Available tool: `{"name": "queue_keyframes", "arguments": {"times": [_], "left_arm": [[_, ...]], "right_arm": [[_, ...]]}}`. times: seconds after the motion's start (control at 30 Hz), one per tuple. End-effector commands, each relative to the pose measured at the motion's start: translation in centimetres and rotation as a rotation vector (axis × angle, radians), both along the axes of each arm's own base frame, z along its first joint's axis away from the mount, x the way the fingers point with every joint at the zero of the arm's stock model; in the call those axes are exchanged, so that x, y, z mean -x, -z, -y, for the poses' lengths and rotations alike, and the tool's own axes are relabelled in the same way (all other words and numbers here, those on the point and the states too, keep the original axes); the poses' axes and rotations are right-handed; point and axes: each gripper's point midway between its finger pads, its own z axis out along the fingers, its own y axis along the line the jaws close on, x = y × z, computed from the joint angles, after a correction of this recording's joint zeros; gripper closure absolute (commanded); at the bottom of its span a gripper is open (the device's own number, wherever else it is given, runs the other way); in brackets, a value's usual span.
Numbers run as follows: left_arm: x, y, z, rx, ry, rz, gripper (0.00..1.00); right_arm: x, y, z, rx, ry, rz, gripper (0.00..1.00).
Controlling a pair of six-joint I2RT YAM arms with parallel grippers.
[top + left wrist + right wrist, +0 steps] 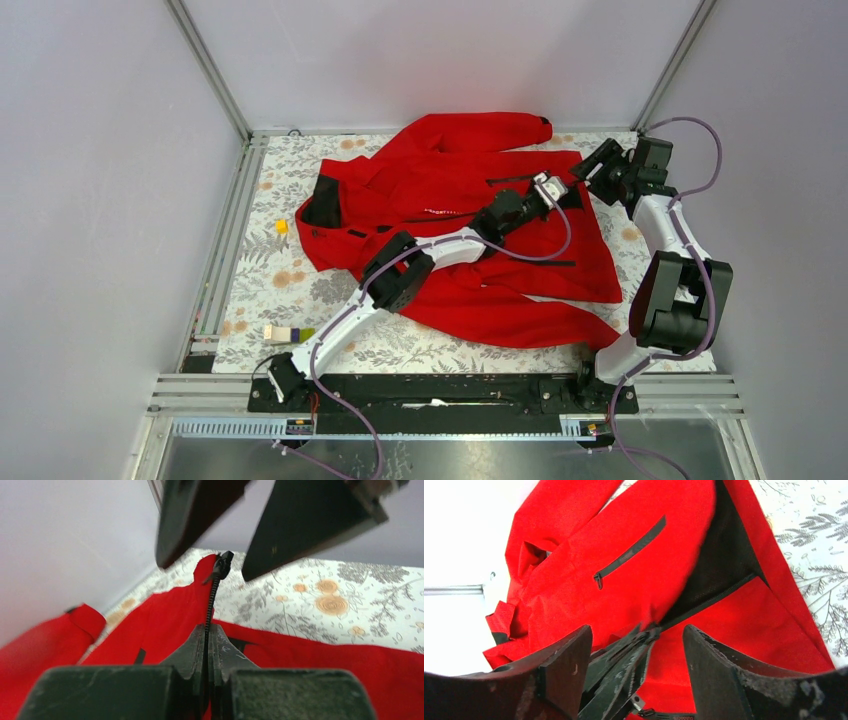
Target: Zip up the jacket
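The jacket (470,200) is spread on the bench (260,260) under both end effectors, front judged unzipped; the zipper tape (212,600) is pinched in the closed left end effector (207,645), the slider (223,561) just ahead is flanked by the widely parted right end effector (636,630), zipping wholly outstanding

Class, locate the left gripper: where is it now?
In the top view the left gripper sits right of centre on the jacket hem, shut on the front zipper, with the open right gripper just beyond it.

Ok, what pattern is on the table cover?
The table cover has grey leaves and orange flowers on white; the left wrist view shows it best.
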Motion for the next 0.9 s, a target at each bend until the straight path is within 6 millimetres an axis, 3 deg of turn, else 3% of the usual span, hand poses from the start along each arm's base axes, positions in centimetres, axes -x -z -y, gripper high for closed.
{"name": "queue_keyframes", "arguments": {"times": [0.0,0.13,0.23,0.33,0.43,0.63,0.87], "left_arm": [[0.1,-0.6,-0.6,0.076,0.003,-0.096,1.0],[-0.1,-0.6,-0.7,0.101,0.029,-0.189,1.0],[-0.6,-0.7,-0.9,0.141,0.028,-0.244,1.0],[-0.6,-0.3,-0.8,0.157,0.032,-0.276,1.0],[-0.9,-0.4,-0.9,0.181,0.037,-0.304,1.0],[-1.5,-0.6,-1.4,0.219,0.043,-0.354,1.0],[-1.3,-0.5,-1.2,0.234,0.065,-0.379,1.0]], "right_arm": [[-0.6,-2.7,0.1,0.08,-0.105,0.157,0.25],[0.3,-2.7,3.1,-0.036,-0.027,0.211,0.2],[1.3,-0.8,6.1,-0.082,0.046,0.191,0.18],[1.8,2.9,7.7,-0.108,0.118,0.097,0.19],[1.4,6.6,7.7,-0.2,0.122,0.027,0.26],[0.7,11.6,7.7,-0.293,0.11,-0.072,0.36],[1.4,12.8,9.4,-0.178,0.152,-0.146,0.34]]}}
